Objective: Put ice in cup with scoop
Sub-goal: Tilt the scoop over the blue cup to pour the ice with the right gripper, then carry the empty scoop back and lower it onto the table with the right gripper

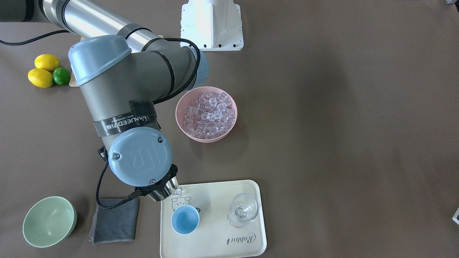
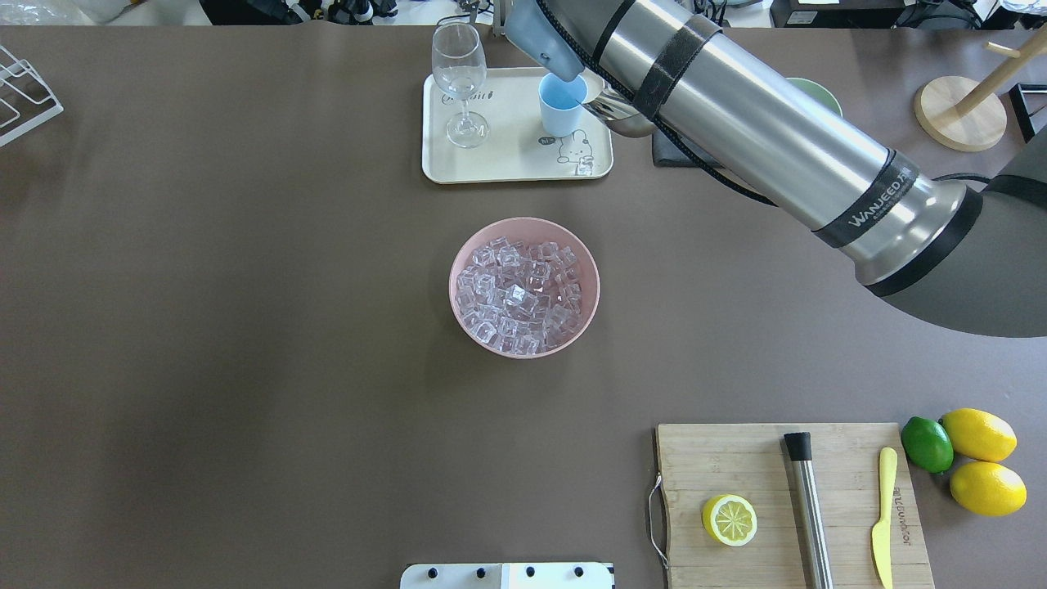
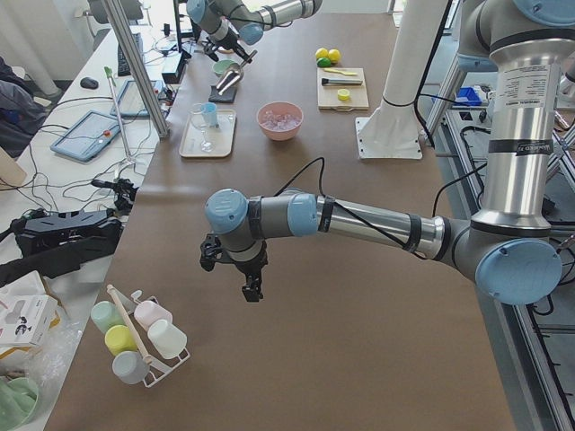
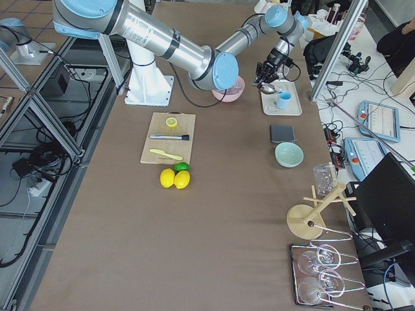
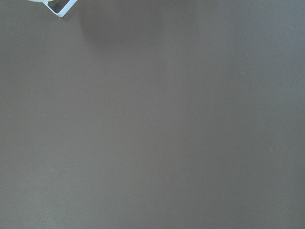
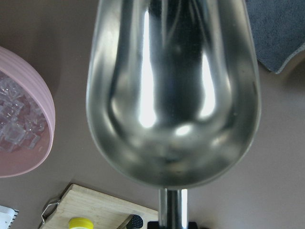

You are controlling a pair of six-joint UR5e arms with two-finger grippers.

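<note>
The shiny steel scoop (image 6: 174,95) fills the right wrist view, and its trough is empty. My right gripper (image 6: 171,223) is shut on its short handle. The scoop (image 2: 619,113) hangs tilted beside the light-blue cup (image 2: 561,102), with its mouth close to the rim. Inside, the cup (image 1: 185,219) looks empty. The ice (image 1: 208,114) is heaped in a pink bowl (image 2: 463,245) at mid-table. One loose cube (image 2: 584,168) lies on the tray. My left gripper (image 3: 252,289) hovers over bare table far from all this; I cannot tell whether it is open or shut.
The cup shares a cream tray (image 1: 215,243) with a clear wine glass (image 1: 242,210). A grey cloth (image 1: 114,220) and a pale green bowl (image 1: 48,221) lie beside the tray. A cutting board (image 2: 785,458) holds a half lemon, a steel rod and a knife. Lemons and a lime (image 2: 973,458) sit next to it.
</note>
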